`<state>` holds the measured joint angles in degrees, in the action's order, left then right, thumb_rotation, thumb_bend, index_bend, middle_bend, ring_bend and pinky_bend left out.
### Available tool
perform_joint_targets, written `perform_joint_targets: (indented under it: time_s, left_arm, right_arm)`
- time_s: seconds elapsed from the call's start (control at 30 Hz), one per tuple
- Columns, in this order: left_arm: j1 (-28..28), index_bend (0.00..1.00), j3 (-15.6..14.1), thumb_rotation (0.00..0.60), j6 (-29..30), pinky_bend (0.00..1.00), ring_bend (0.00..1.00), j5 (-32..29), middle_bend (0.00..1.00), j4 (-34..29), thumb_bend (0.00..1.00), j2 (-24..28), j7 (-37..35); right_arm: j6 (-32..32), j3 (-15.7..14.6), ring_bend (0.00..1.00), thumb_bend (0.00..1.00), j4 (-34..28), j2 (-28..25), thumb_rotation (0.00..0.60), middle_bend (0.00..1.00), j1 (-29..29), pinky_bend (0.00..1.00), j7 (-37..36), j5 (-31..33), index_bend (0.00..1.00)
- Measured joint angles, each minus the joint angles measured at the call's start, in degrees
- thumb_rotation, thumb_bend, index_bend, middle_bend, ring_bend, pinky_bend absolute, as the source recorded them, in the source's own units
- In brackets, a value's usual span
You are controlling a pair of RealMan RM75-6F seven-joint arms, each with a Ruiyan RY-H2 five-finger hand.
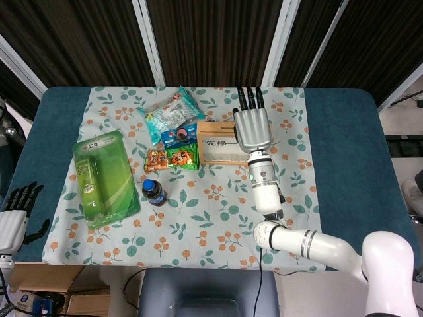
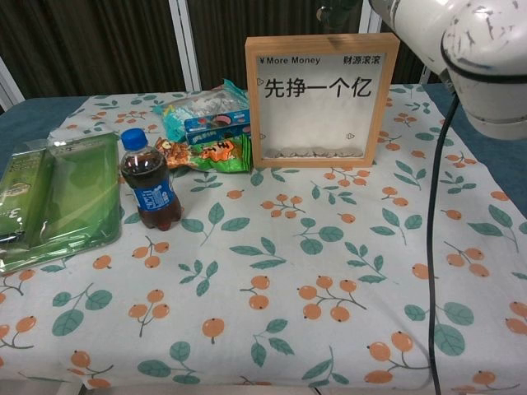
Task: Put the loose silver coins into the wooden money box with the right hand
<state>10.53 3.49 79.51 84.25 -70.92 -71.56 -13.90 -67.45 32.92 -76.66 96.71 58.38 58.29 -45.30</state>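
Observation:
The wooden money box [image 1: 221, 142] stands upright at the middle back of the flowered cloth. In the chest view the wooden money box [image 2: 321, 99] shows a glass front with printing and several silver coins [image 2: 313, 152] lying at its bottom. My right hand [image 1: 251, 122] hovers over the box's right top edge, back toward the camera, fingers stretched away from me. Its underside is hidden, so a pinched coin cannot be made out. The chest view shows only its dark fingertips [image 2: 338, 11] above the frame. I see no loose coins on the cloth. My left hand [image 1: 16, 214] hangs off the table's left front corner, holding nothing.
A green pack [image 1: 106, 178] lies at the left, with a cola bottle [image 1: 153, 191] standing beside it. Snack bags [image 1: 172, 158], a blue box [image 1: 178, 134] and a teal bag [image 1: 168, 112] crowd the money box's left side. My right arm [image 2: 445, 49] fills the chest view's top right.

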Motion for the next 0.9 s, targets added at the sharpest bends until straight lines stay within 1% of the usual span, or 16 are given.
perform_joint_targets:
  time_s: [0.23, 0.53, 0.9]
  left_arm:
    - [0.1, 0.00, 0.0, 0.600, -0.3, 0.00, 0.00, -0.2, 0.00, 0.3, 0.38, -0.2, -0.1]
    - [0.1, 0.00, -0.1, 0.600, -0.5, 0.00, 0.00, -0.2, 0.00, 0.7, 0.38, -0.3, -0.3]
    - [0.0, 0.00, -0.1, 0.600, -0.4, 0.00, 0.00, -0.3, 0.00, 0.7, 0.38, -0.2, -0.5]
  right_arm:
    - [-0.3, -1.2, 0.00, 0.64, 1.2, 0.2, 0.600, 0.15, 2.1, 0.00, 0.9, 3.7, 0.74]
    - [-0.6, -2.9, 0.00, 0.64, 2.7, 0.7, 0.600, 0.15, 3.9, 0.00, 0.2, 5.6, 0.73]
    - [-0.9, -4.1, 0.00, 0.65, 3.7, 0.9, 0.600, 0.15, 5.2, 0.00, -0.2, 7.5, 0.73]
